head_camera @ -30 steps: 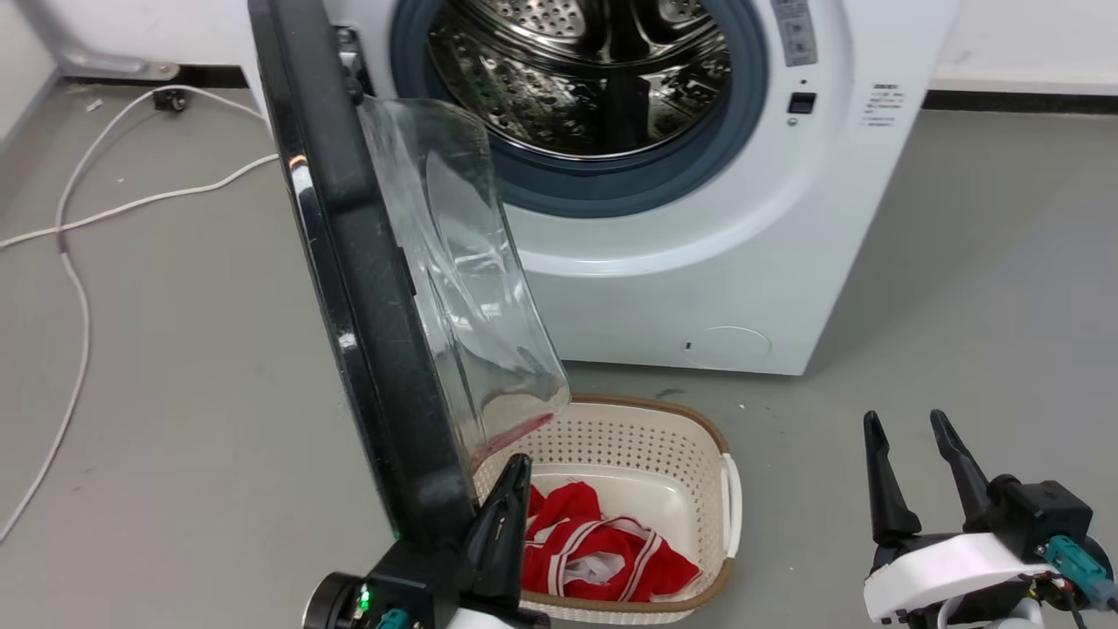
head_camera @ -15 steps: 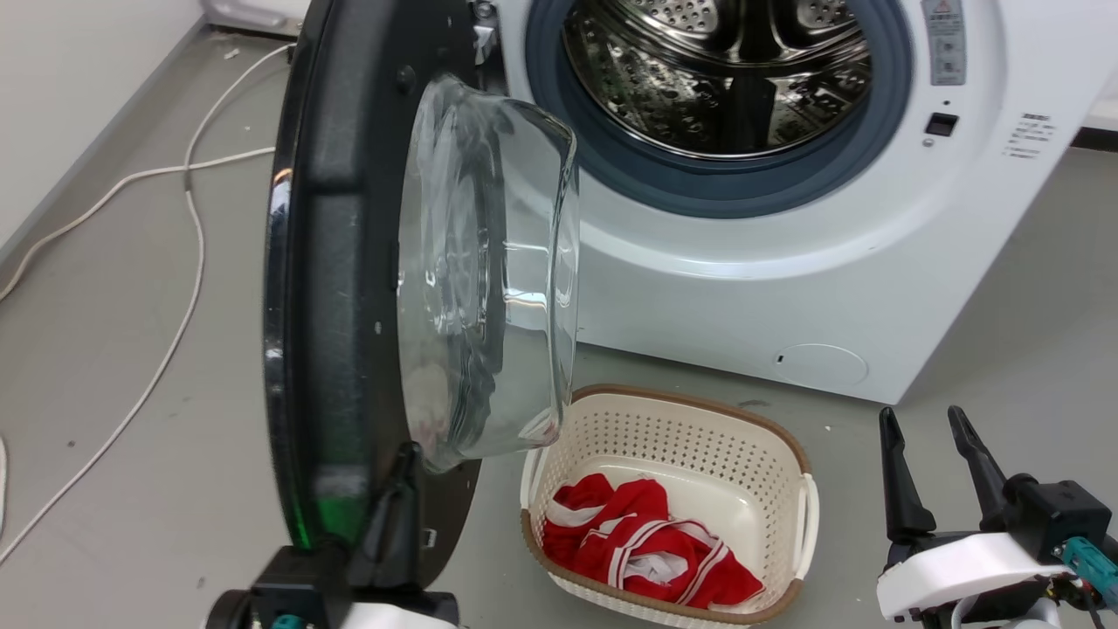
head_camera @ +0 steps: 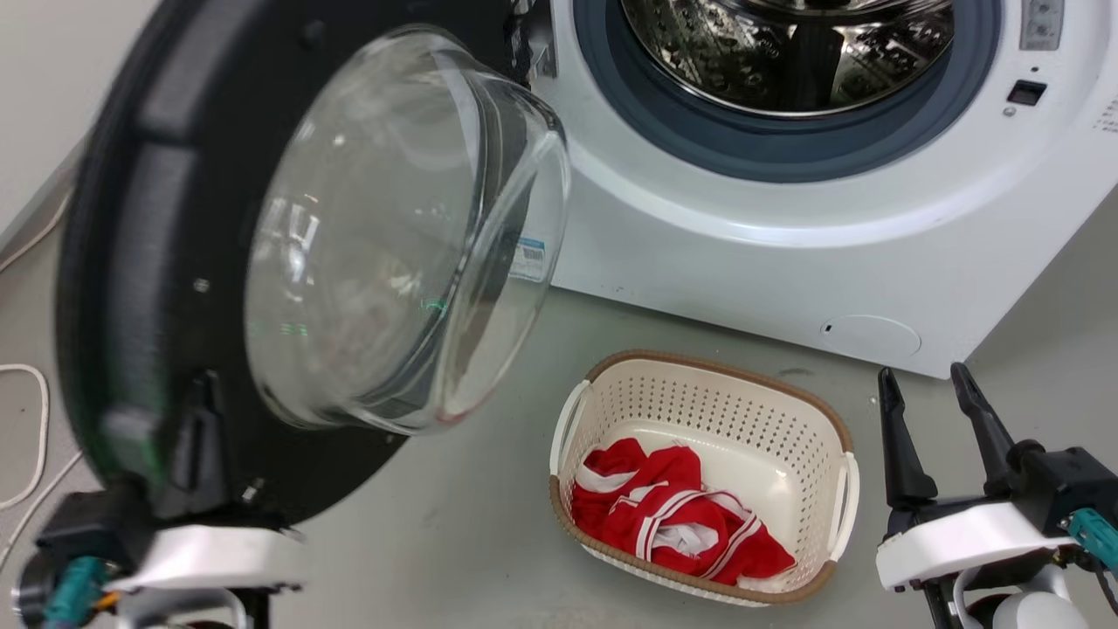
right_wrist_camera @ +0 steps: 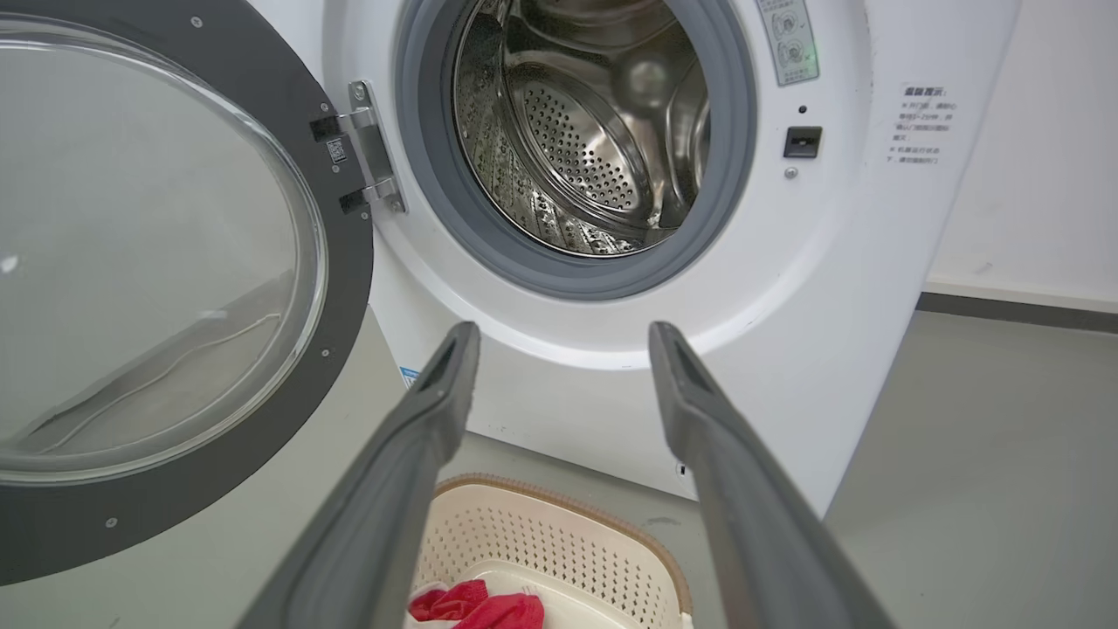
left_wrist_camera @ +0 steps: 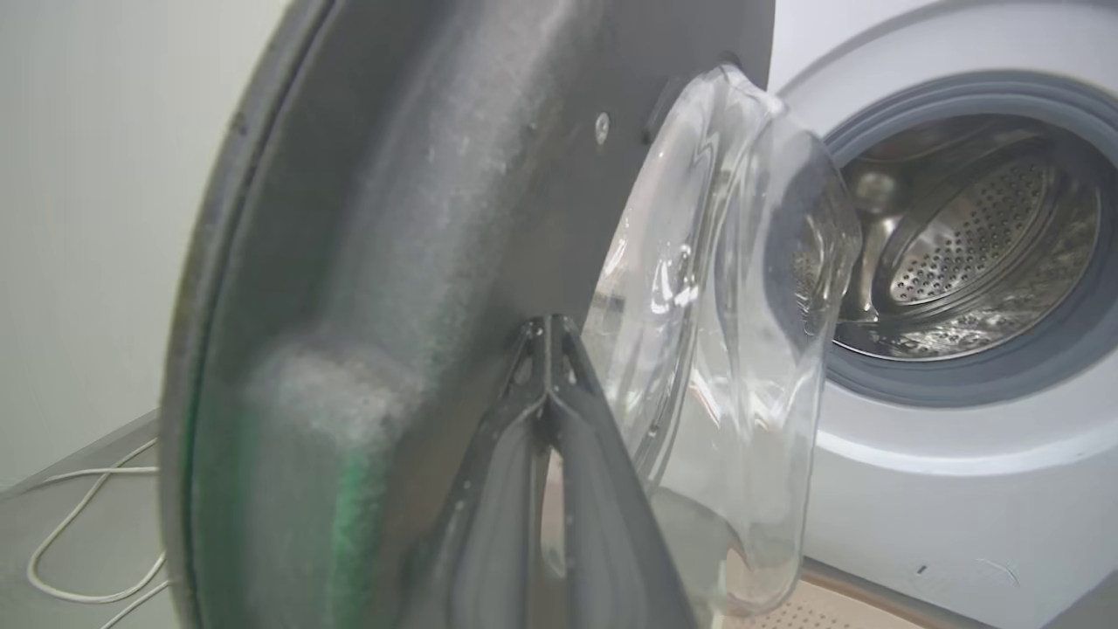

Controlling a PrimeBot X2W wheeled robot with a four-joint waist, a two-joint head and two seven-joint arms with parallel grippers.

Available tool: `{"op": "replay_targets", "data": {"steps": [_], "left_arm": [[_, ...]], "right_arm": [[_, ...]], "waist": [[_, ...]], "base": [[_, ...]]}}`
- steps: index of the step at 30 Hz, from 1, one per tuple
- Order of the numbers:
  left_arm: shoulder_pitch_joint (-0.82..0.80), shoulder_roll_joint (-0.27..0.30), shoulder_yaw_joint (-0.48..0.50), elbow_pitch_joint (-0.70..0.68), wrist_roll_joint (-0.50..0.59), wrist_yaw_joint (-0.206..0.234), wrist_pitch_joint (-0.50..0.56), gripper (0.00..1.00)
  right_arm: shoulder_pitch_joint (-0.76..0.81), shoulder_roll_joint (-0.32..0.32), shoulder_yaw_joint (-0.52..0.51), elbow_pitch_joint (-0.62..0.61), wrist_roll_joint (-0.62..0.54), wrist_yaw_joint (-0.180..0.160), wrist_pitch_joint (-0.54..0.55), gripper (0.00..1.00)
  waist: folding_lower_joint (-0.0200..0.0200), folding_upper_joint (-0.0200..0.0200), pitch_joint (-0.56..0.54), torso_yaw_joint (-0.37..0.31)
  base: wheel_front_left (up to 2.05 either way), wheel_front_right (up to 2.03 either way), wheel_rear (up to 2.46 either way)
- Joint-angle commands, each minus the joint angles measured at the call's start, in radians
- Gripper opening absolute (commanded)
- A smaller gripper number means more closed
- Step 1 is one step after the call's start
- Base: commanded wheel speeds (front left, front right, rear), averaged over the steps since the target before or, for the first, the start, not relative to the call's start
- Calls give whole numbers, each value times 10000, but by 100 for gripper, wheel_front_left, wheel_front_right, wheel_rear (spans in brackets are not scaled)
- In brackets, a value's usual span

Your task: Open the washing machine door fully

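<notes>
Much grey floor with white cable; left pincer tips together at washing machine door, right pincer wide apart.

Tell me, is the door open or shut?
Open: the door stands wide on its hinge, clear of the washer's front, with the whole drum mouth uncovered.

A: Bright and even, lit softly from above; faintly shadowed on the floor.
B: Smeared by motion in the head view across the washing machine door; glinting on its glass bowl.
A: Hazy in the left wrist view, tinged green near the rim, blurred along the fingers of the left gripper.
B: Crisp in the right wrist view, gleaming off the drum.
</notes>
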Motion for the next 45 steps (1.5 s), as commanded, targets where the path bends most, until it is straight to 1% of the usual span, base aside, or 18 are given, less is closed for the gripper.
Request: {"op": "replay_targets", "data": {"steps": [1, 6, 10, 13, 17, 25, 28, 35, 41, 45], "left_arm": [[-336, 199, 481, 204, -244, -10, -170, 0], [-954, 555, 1443, 957, -759, -169, -406, 0], [-1517, 850, 2093, 1828, -1155, -484, -594, 0], [-1984, 1147, 2524, 2592, -1422, -839, -710, 0], [-2568, 1507, 2821, 3390, -1485, -1166, -793, 0], [-3307, 2080, 3128, 4784, -1515, -1594, -836, 0], [-3417, 2109, 3175, 5097, -1483, -1703, -864, 0], [-2925, 1898, 3204, 4883, -1197, -1529, -893, 0], [-1646, 1591, 3096, 3828, -802, -1289, -895, 0], [-759, 1169, 3061, 3037, -688, -1179, -897, 0]], "right_arm": [[-142, 11, 37, -157, -47, -6, 82, 100], [-485, 11, 167, -501, -179, -6, 232, 100], [-649, 11, 124, -731, -299, -6, 332, 100], [-743, 11, 88, -814, -395, -6, 419, 100], [-817, 11, 6, -868, -554, -6, 490, 100], [-944, 11, -42, -874, -631, -6, 512, 100], [-891, 11, -49, -836, -572, -6, 482, 100], [-729, 11, -5, -698, -371, -6, 372, 100], [-544, 11, 50, -409, -156, -6, 250, 100], [-397, 13, 58, -290, -71, -6, 182, 100]], "waist": [[-1, 0, 232, -13], [-1, 0, 776, -182], [-1, 0, 1081, -287], [-1, 0, 1268, -350], [-1, 0, 1440, -387], [-1, 0, 1527, -456], [-1, 0, 1479, -476], [-1, 0, 1108, -606], [-1, 0, 515, -821], [-1, 0, 88, -970]], "base": [[0, 0, 0], [0, 0, 0], [0, 0, 0], [0, 0, 0], [0, 0, 0], [0, 0, 0], [0, 0, 0], [0, 0, 0], [0, 0, 0], [0, 0, 0]]}}
